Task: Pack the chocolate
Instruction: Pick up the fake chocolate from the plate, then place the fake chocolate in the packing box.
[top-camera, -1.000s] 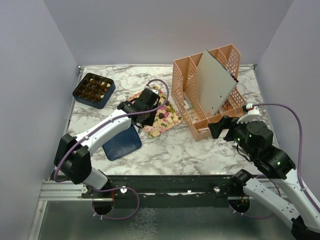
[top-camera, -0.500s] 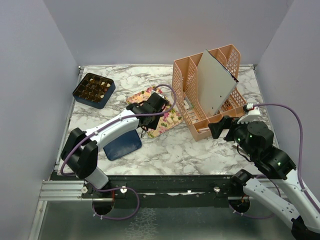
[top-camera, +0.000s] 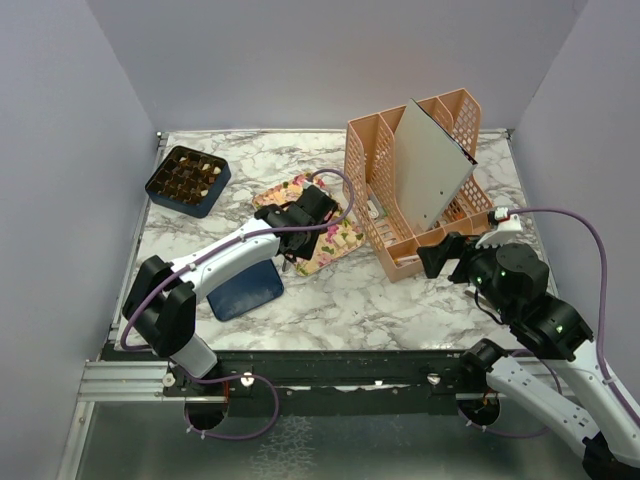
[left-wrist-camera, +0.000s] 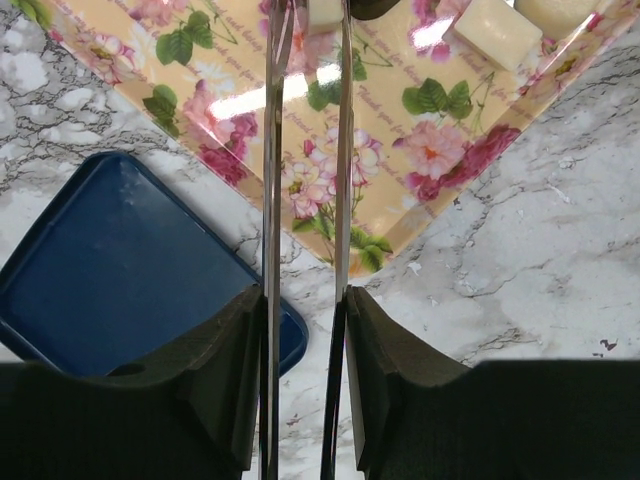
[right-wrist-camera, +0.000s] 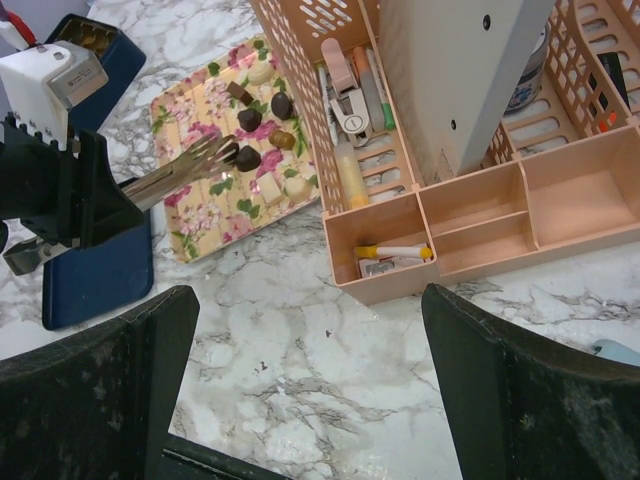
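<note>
My left jaws are clamped on steel tweezers (right-wrist-camera: 185, 168) — I judge the pieces too small for bare fingers. The tips sit at one dark chocolate (right-wrist-camera: 245, 157) on the floral tray (left-wrist-camera: 440, 150); whether it's pinched, I can't tell. The right jaws hang wide open and hold nothing, beside the peach organiser (top-camera: 362, 180) — well apart from the blue box (top-camera: 198, 207).

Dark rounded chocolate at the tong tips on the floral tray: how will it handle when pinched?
The dark chocolate looks small and rounded, so it may roll or squirt out from between the thin metal tongs. The floral tray is glossy, so a nudge probably slides it. It likely weighs little, and a hard squeeze could mark it.
</note>
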